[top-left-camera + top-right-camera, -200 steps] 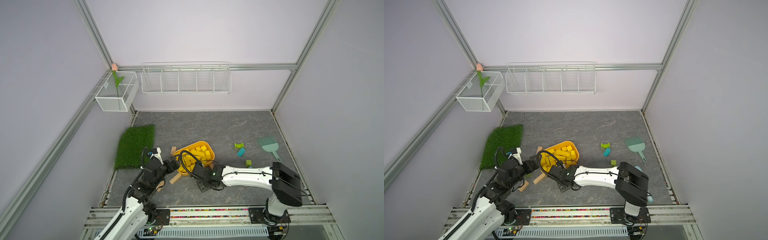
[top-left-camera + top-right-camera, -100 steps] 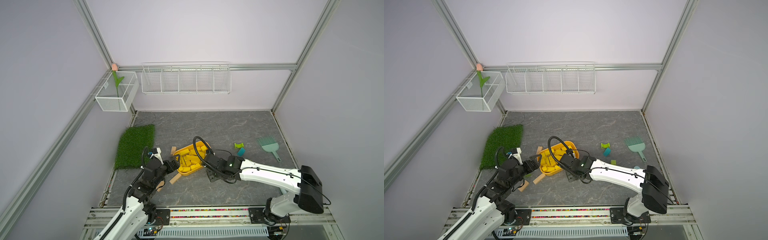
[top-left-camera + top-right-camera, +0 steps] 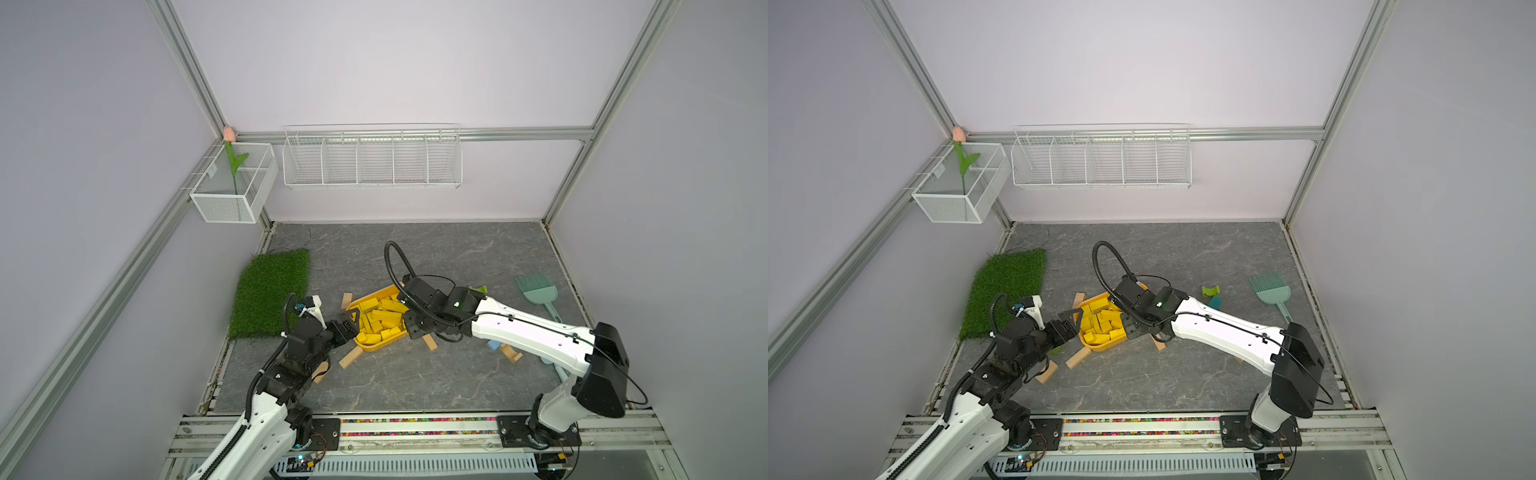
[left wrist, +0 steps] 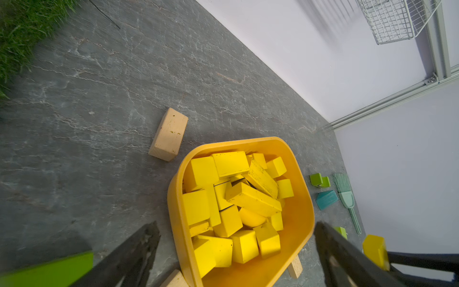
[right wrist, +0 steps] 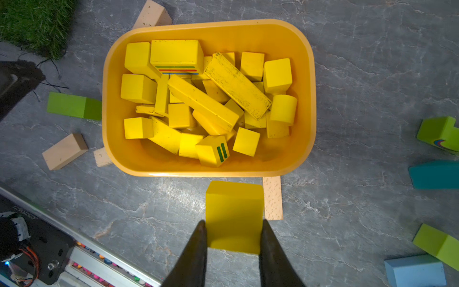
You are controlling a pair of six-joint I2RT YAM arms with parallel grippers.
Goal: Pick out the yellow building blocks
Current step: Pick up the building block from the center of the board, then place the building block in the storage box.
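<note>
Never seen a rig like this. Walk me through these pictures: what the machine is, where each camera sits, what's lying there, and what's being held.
It is a robot with two white arms, a left arm and a right arm, each ending in a two-fingered gripper. Two pictures look down from overhead. The other two come from cameras on the wrists.

On the grey tabletop are an orange-yellow tub full of yellow blocks, loose tan wooden blocks, green blocks, a light blue block, a grass mat and a small teal brush.

The right gripper is closed on one yellow block, close by the tub and not yet in it. The left gripper is open, pointed at the tub and gripping nothing.
</note>
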